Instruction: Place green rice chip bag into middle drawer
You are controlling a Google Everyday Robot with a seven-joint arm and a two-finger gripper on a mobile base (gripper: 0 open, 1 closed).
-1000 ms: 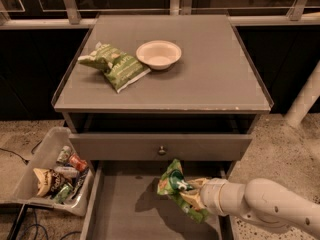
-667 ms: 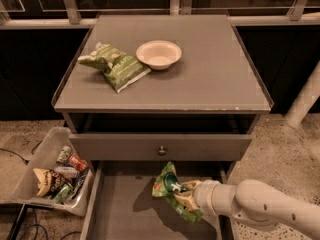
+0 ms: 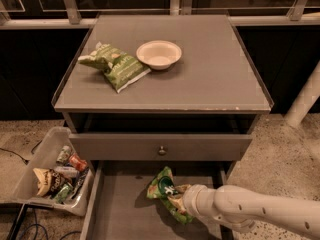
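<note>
The green rice chip bag (image 3: 165, 189) is crinkled and bright green, with a dark round logo. It sits low over the floor of the open middle drawer (image 3: 122, 209), right of its centre. My gripper (image 3: 181, 202) reaches in from the lower right on a white arm and is against the bag's right end, where the bag hides its tips. I cannot tell whether the bag rests on the drawer floor or hangs just above it.
On the cabinet top lie a paler olive-green bag (image 3: 116, 65) and a white bowl (image 3: 159, 54). A closed drawer front with a round knob (image 3: 161, 150) is above the open drawer. A bin of snacks (image 3: 55, 174) stands on the floor at left.
My arm has moved left and further into the drawer, carrying the green bag leftwards and slightly lower over the drawer floor.
</note>
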